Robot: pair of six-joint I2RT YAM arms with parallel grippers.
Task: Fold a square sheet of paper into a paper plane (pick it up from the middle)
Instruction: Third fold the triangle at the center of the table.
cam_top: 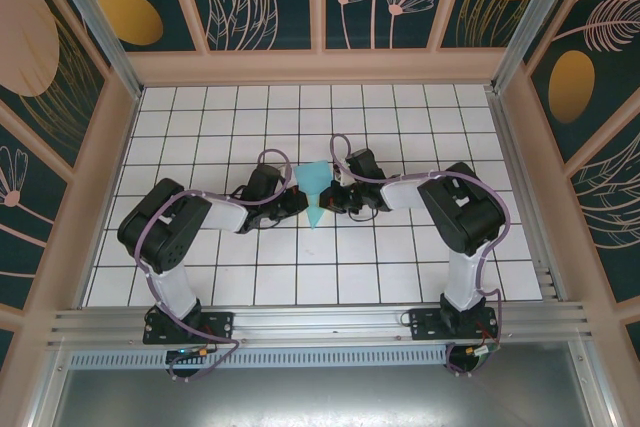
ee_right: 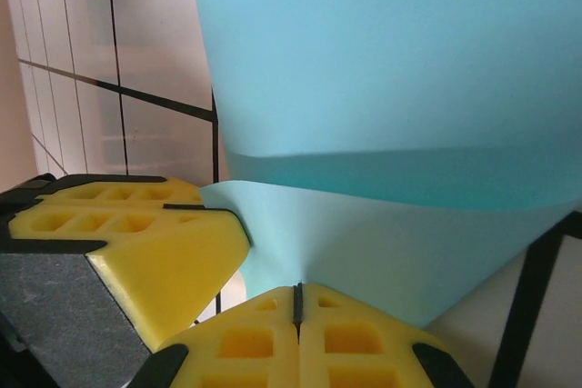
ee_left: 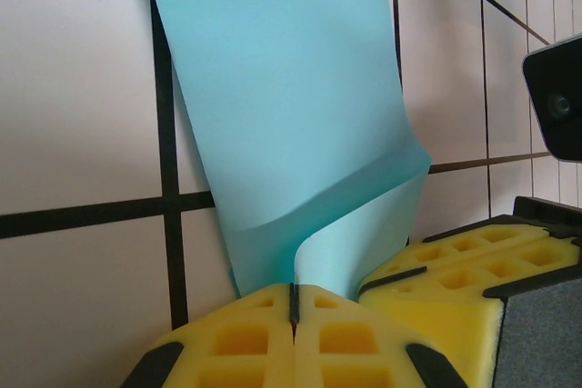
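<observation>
Two blind spots first: from above, both sets of fingertips lost under the black wrist bodies (cam_top: 262, 185), and their contact with the turquoise-blue folded paper plane (cam_top: 316, 185) too small to read. Cut off in both wrist views too: upper part of the paper out of frame, pointed tip impossible to pick out.

Yellow foam-padded left fingers (ee_left: 300, 326), seen from the left wrist: pressed fully together, no gap along the seam, a curled lower flap of the paper pinched between the pads. Just beside, at lower right, a yellow pad of the other arm, close against the same flap; touching or apart, cannot tell.

Yellow foam-padded right fingers (ee_right: 304, 324), seen from the right wrist: likewise clamped tight, a paper edge nipped at the seam, the left arm's pad just beside at lower left.

Plane at the middle of the white, black-lined tiled counter (cam_top: 200, 117), between the two wrists. Long axis running far to near; broad end toward the back wall (cam_top: 320, 67), narrow point toward the arm bases (cam_top: 190, 325). Resting on the tiles or lifted: cannot tell.
</observation>
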